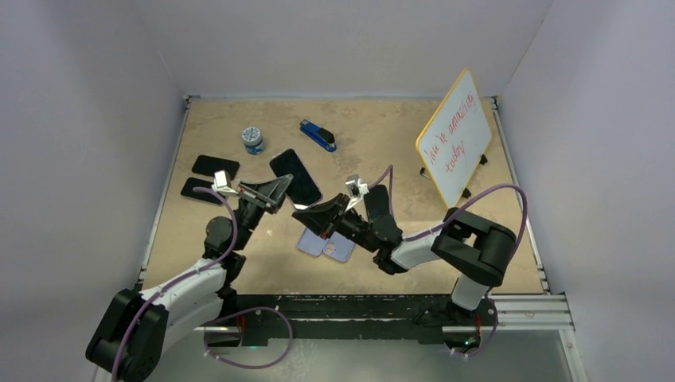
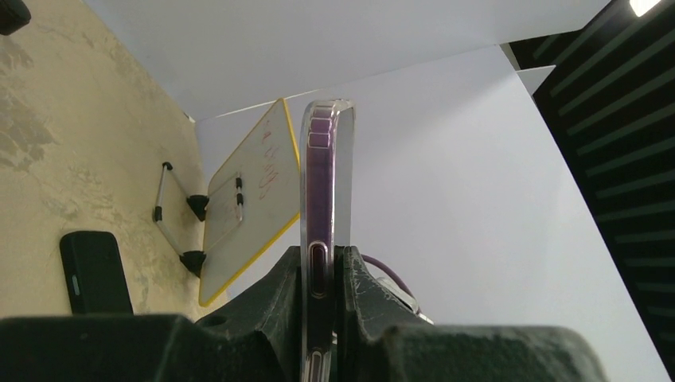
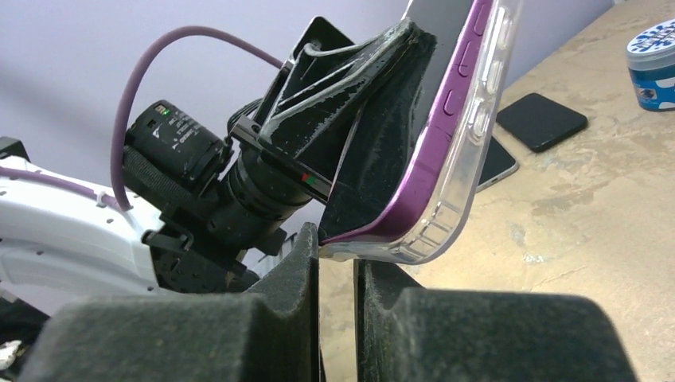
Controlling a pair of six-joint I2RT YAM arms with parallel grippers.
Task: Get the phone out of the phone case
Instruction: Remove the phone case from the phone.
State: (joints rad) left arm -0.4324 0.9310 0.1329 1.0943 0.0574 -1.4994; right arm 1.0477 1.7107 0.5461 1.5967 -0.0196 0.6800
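A purple phone [image 1: 296, 177] in a clear case [image 2: 344, 175] is held up off the table. My left gripper [image 1: 278, 189] is shut on it, edge-on in the left wrist view, with one finger on each face [image 2: 318, 183]. In the right wrist view the phone [image 3: 430, 151] and its clear case [image 3: 477, 159] tilt above my right gripper [image 3: 338, 247]. Its jaws stand a narrow slit apart with the case's edge between them. Its fingertips touch the case's lower corner. My right gripper [image 1: 306, 216] sits just right of and below the left one.
A lavender case [image 1: 328, 244] lies on the table under the right gripper. Two black phones [image 1: 215, 166] [image 1: 199, 191] lie at the left. A blue-lidded jar [image 1: 252, 140] and a blue stapler [image 1: 318, 135] are at the back. A yellow-framed whiteboard [image 1: 455, 139] stands at the right.
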